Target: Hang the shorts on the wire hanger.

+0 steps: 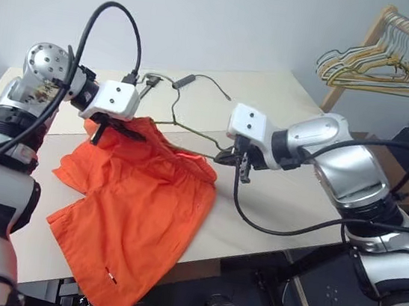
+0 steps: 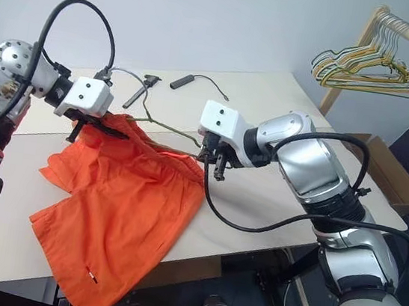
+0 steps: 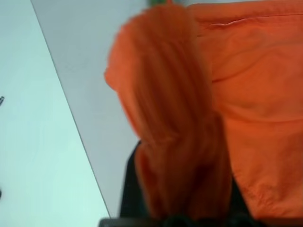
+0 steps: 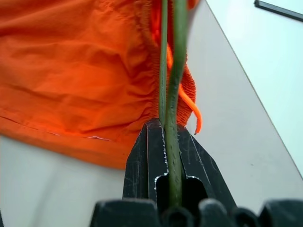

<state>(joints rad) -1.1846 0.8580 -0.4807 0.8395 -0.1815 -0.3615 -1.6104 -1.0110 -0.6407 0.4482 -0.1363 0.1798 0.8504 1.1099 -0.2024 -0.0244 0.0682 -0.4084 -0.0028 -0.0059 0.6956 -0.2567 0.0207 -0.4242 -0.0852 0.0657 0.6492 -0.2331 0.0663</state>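
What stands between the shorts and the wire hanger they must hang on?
Nothing visible. The right tool is shut on the wire hanger right at the waistband of the shorts, and the left tool is shut on their fabric.

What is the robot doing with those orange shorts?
It is trying to hang the shorts on the wire hanger. The right gripper is shut on the hanger's green wire, holding it beside the waistband. The left gripper is shut on a bunch of the orange cloth at the other end of the waistband. The shorts mostly lie on the table, with one leg drooping over its front edge.
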